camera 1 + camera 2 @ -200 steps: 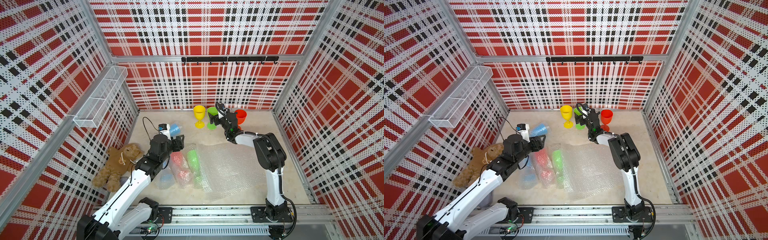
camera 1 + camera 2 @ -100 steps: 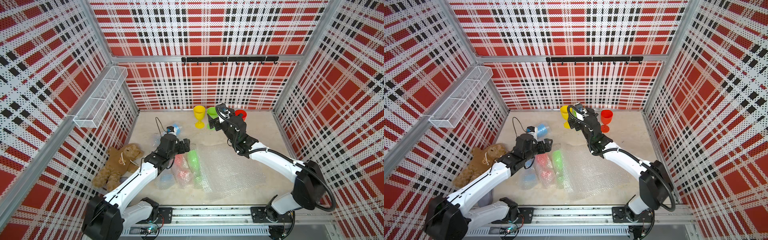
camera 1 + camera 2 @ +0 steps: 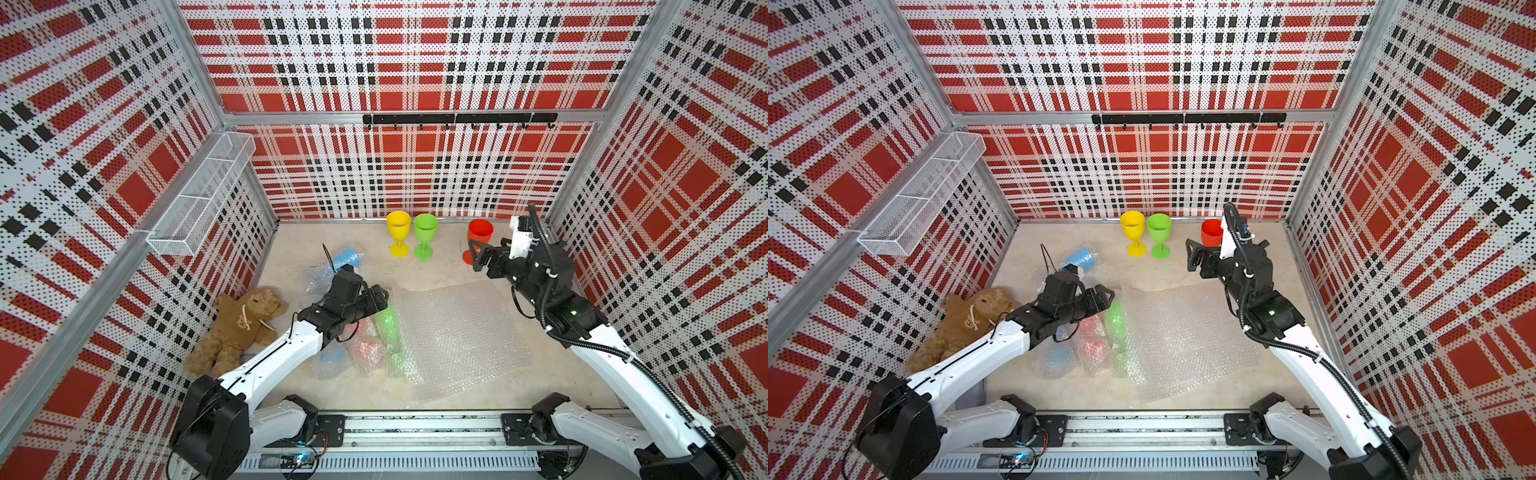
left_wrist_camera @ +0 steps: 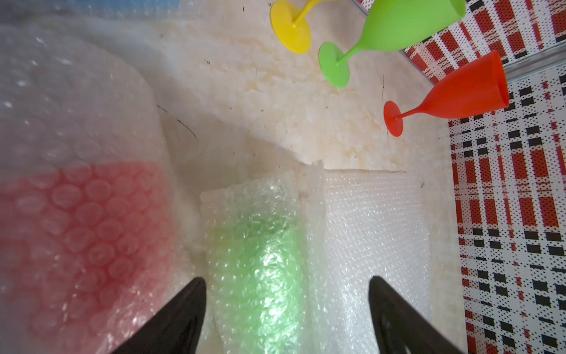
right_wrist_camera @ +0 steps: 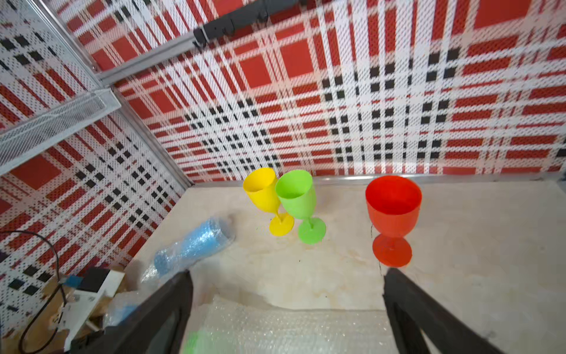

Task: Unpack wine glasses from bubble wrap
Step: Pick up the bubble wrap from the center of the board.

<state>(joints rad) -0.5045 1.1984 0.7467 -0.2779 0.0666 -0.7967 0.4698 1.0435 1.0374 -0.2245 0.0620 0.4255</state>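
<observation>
Three bare glasses stand just past the right tool, open wide and empty. The left tool, also wide open and empty, hangs over the wrapped green glass; it should go low and pinch only the wrap.

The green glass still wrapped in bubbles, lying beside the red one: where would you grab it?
Probably across its thick wrapped middle, straight down from above. The wrapped green glass lies on its side as a long roll, so a finger fits along each flank. The wrapped red glass lies close beside it, so room there is tight. The left hand hangs open above it.
</observation>
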